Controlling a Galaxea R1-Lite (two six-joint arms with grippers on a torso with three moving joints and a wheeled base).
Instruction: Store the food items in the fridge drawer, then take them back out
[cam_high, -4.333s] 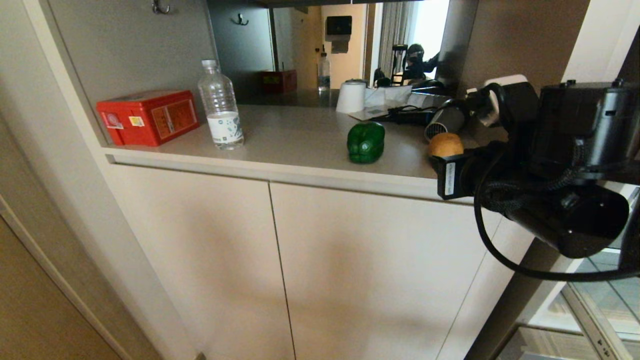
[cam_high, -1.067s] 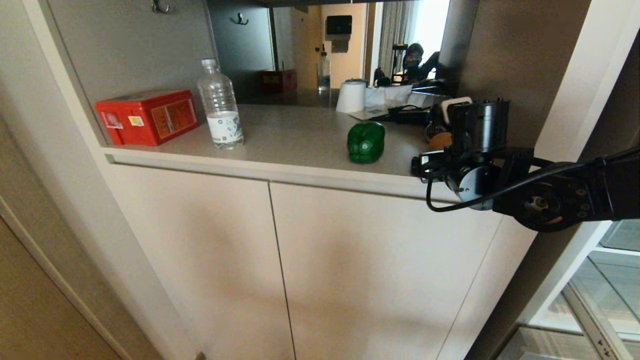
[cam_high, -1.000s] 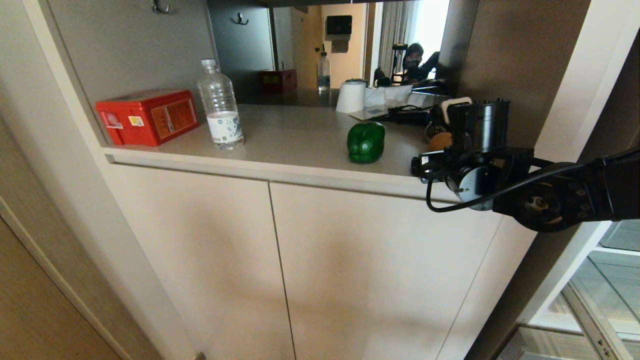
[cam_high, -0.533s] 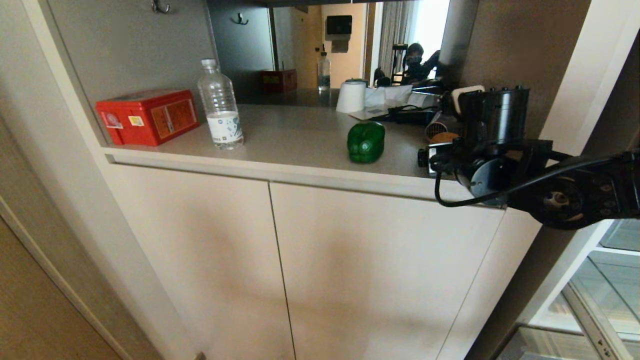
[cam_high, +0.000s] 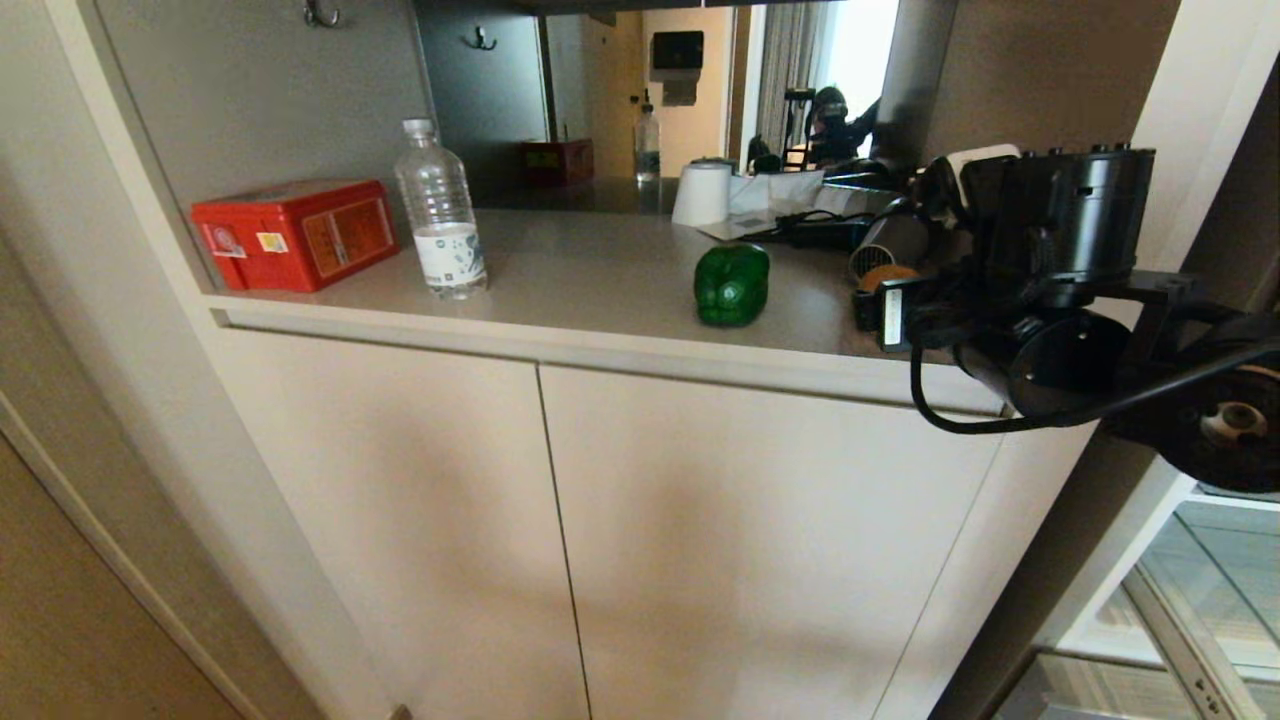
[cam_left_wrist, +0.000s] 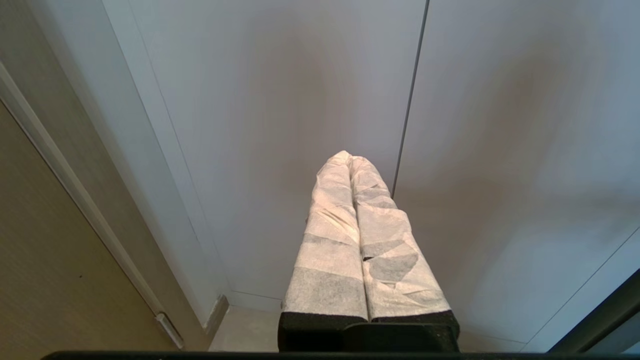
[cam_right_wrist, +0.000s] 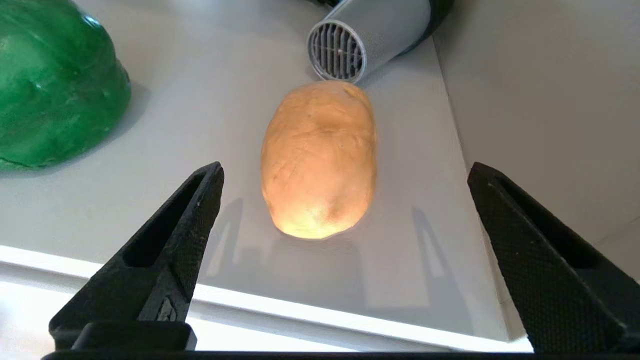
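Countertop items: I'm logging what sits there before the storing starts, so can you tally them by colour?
Green: 1, the bell pepper
Tan-yellow: 1, the potato
Red: 1, the box
Clear: 1, the water bottle
White: 1, the paper roll
Silver: 1, the hair dryer
Total: 6

A glossy green bell pepper and a tan potato sit apart on the counter.
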